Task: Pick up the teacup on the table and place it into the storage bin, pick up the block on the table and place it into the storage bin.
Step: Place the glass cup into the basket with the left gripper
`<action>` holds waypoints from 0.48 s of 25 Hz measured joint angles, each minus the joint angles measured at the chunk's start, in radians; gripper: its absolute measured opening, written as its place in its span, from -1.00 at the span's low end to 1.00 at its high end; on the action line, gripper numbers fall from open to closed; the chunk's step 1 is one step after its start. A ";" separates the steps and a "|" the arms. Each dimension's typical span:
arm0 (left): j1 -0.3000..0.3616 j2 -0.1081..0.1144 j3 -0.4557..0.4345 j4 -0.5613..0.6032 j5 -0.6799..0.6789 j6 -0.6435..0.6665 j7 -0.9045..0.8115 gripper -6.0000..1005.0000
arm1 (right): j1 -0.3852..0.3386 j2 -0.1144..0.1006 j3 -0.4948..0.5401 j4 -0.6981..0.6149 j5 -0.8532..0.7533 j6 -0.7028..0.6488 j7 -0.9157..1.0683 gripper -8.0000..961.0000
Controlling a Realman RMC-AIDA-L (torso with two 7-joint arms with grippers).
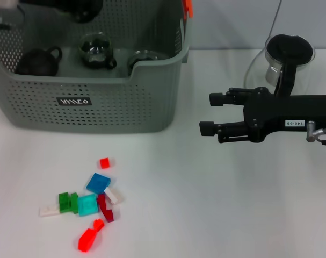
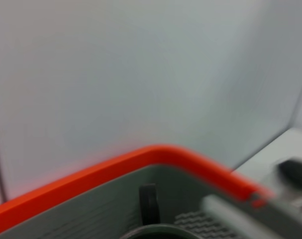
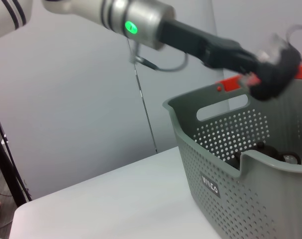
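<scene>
Right gripper (fingers apart) hovers w/ bare table beside storage bin.

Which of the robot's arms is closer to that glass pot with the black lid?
The right. Its tool hangs just in front of the glass pot, while the left tool is across the table, over the storage bin.

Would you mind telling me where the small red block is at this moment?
In the head view the small red block lies on the table's left side, just in front of the storage bin, above the blue block.
</scene>
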 joint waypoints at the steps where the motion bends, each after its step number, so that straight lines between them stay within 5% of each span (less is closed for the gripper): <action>1: -0.009 -0.003 0.016 -0.027 0.018 -0.036 0.004 -0.83 | 0.001 0.000 -0.001 0.000 0.000 0.000 0.004 0.84; 6: -0.034 -0.015 0.082 -0.112 0.081 -0.171 0.006 -0.82 | 0.000 0.000 -0.002 0.000 -0.001 0.001 0.012 0.84; 12: -0.057 -0.056 0.118 -0.182 0.182 -0.307 0.006 -0.81 | 0.001 0.001 -0.007 0.002 -0.002 0.006 0.016 0.84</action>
